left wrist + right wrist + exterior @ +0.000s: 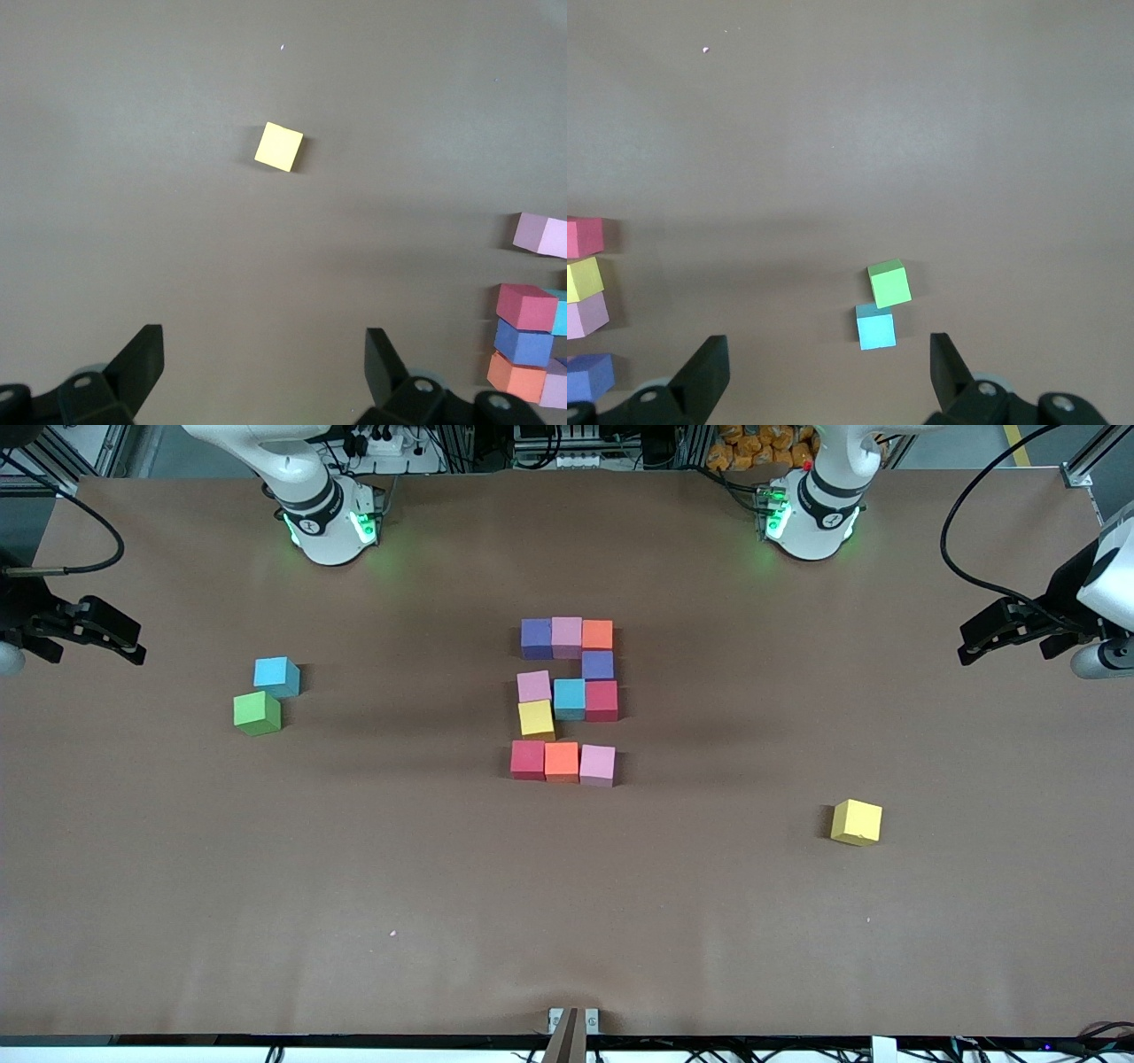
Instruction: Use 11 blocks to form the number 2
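Note:
The number 2 [567,698] stands mid-table, built of several cubes edge to edge: purple, pink, orange on its farthest row, red, orange, pink on its nearest. The left wrist view catches its edge, a red cube [525,306] among them. The right wrist view shows the digit's red cube [585,237] and yellow cube [585,279]. My left gripper [966,646] [264,354] hangs open and empty over the left arm's end of the table. My right gripper [137,645] [829,359] hangs open and empty over the right arm's end.
A loose yellow cube [857,821] [279,147] lies nearer the front camera, toward the left arm's end. Toward the right arm's end, a light blue cube [276,677] [875,327] touches a green cube [257,713] [889,283].

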Available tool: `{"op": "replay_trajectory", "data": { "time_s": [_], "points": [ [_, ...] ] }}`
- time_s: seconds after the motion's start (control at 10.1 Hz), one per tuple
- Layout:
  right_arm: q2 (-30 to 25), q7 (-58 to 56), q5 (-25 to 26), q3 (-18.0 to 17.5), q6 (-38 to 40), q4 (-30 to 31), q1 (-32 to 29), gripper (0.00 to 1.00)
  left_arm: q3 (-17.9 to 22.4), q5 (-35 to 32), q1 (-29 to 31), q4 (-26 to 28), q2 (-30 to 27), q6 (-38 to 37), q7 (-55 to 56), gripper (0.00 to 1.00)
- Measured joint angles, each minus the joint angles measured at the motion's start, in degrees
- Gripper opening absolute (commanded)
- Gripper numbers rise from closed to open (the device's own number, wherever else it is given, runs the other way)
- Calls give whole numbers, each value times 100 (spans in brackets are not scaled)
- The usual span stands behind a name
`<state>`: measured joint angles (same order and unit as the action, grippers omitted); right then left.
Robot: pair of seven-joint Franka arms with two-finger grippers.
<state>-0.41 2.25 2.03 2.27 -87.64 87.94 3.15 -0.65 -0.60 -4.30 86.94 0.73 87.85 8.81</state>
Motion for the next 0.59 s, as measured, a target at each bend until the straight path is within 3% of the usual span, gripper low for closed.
{"op": "replay_trajectory", "data": {
  "time_s": [0.59],
  "points": [
    [2,200,0,-15,-101,0,87,100,-7,49,-42,-12,-13,0,0,100]
  ]
}}
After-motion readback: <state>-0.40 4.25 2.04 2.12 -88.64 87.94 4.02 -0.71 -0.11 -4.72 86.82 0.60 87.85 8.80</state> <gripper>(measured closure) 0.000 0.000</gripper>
